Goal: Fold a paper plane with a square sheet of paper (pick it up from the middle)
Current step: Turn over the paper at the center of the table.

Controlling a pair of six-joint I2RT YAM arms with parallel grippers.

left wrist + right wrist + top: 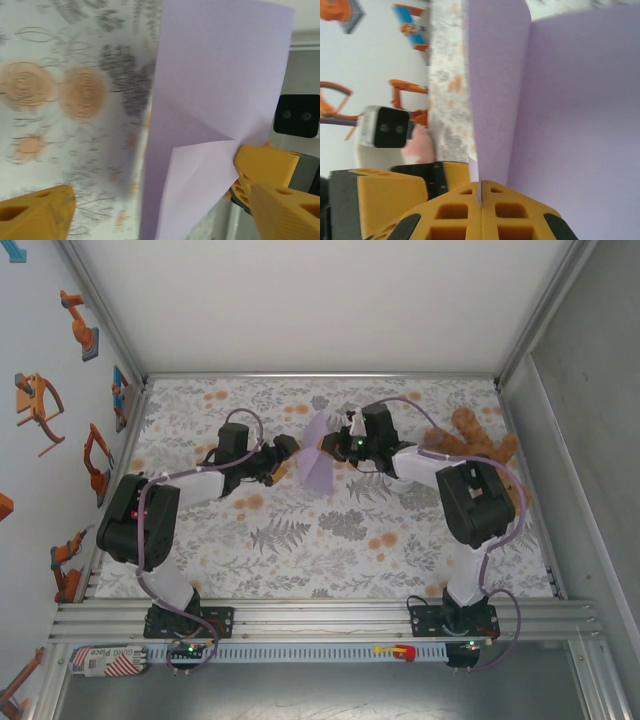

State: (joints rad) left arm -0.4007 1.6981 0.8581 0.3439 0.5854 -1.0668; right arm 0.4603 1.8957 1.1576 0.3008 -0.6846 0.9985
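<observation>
The square sheet of paper (318,465), lavender, hangs upright above the middle of the table between my two grippers. My right gripper (343,445) is shut on its edge, the two pads (481,192) pressed together over the paper (570,100). In the left wrist view the sheet (215,75) shows a diagonal crease and a folded flap, with the right gripper's fingers (260,162) pinching its side. My left gripper (288,452) stands open, its jaws wide on either side of the sheet (160,215) and not touching it. The paper plane is only part-folded.
A brown teddy bear (480,440) lies at the back right of the flower-patterned tablecloth (330,550). Walls close in the table on the left, back and right. The near half of the cloth is bare.
</observation>
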